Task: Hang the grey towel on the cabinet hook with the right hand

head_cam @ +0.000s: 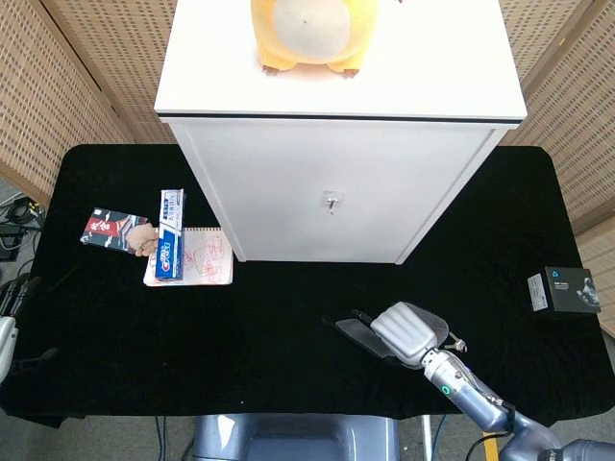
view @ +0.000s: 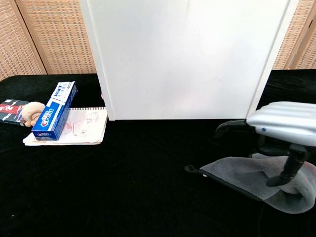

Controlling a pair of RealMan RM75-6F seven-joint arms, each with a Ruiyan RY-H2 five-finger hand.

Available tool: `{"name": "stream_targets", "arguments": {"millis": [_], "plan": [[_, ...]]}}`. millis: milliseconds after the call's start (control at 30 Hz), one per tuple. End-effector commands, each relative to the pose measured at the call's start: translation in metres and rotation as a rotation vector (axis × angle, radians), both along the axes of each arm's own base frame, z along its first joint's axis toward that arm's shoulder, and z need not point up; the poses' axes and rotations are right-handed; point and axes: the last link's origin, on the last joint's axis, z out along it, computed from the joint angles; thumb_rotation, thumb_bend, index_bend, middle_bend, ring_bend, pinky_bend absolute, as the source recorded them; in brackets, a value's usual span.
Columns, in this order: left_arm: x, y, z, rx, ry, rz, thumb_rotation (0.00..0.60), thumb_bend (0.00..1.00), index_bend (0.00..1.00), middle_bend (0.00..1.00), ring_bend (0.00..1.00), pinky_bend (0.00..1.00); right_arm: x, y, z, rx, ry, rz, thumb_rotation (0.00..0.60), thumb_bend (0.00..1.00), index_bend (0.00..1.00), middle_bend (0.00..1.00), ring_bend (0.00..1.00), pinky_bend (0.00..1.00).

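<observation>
The grey towel (head_cam: 357,333) lies crumpled on the black table in front of the white cabinet (head_cam: 327,206); in the chest view the towel (view: 237,173) has a dark loop at its left tip. The small metal hook (head_cam: 332,202) sits in the middle of the cabinet front. My right hand (head_cam: 405,332) hovers back-up over the towel and covers its middle. In the chest view the right hand (view: 279,126) has its fingers pointing left and its thumb pointing down, still above the cloth. It grips nothing. A sliver of my left hand (head_cam: 5,336) shows at the table's left edge.
A toothpaste box (head_cam: 170,245) lies on a notebook (head_cam: 197,261) left of the cabinet, beside a small red packet (head_cam: 110,229). A yellow plush toy (head_cam: 306,34) sits on the cabinet top. A black box (head_cam: 569,288) is at the right edge, and keys (head_cam: 455,343) lie by the towel.
</observation>
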Motion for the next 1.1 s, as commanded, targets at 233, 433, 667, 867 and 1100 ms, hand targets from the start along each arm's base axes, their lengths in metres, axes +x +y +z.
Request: {"name": "stream_targets", "arguments": {"millis": [233, 433, 667, 867, 1100], "plan": [[0.000, 0.001, -0.004, -0.014, 0.007, 0.002, 0.600, 0.00, 0.00, 0.00, 0.00, 0.00, 0.018, -0.003, -0.030, 0.042, 0.072, -0.028, 0.600, 0.12, 0.22, 0.98, 0.97, 1.00], [0.000, 0.001, -0.004, -0.014, 0.006, 0.000, 0.600, 0.00, 0.00, 0.00, 0.00, 0.00, 0.014, -0.002, -0.041, 0.037, 0.120, -0.058, 0.600, 0.13, 0.23, 0.98, 0.97, 1.00], [0.000, 0.001, -0.004, -0.016, 0.003, 0.000, 0.600, 0.00, 0.00, 0.00, 0.00, 0.00, 0.008, -0.003, -0.052, 0.018, 0.179, -0.093, 0.600, 0.14, 0.23, 0.98, 0.97, 1.00], [0.000, 0.000, -0.004, -0.016, 0.000, -0.001, 0.600, 0.00, 0.00, 0.00, 0.00, 0.00, 0.005, -0.006, -0.059, -0.012, 0.203, -0.110, 0.600, 0.17, 0.24, 0.98, 0.97, 1.00], [0.000, 0.001, -0.004, -0.019, -0.001, -0.001, 0.600, 0.00, 0.00, 0.00, 0.00, 0.00, -0.003, -0.006, -0.067, -0.020, 0.231, -0.148, 0.600, 0.18, 0.25, 0.98, 0.97, 1.00]]}}
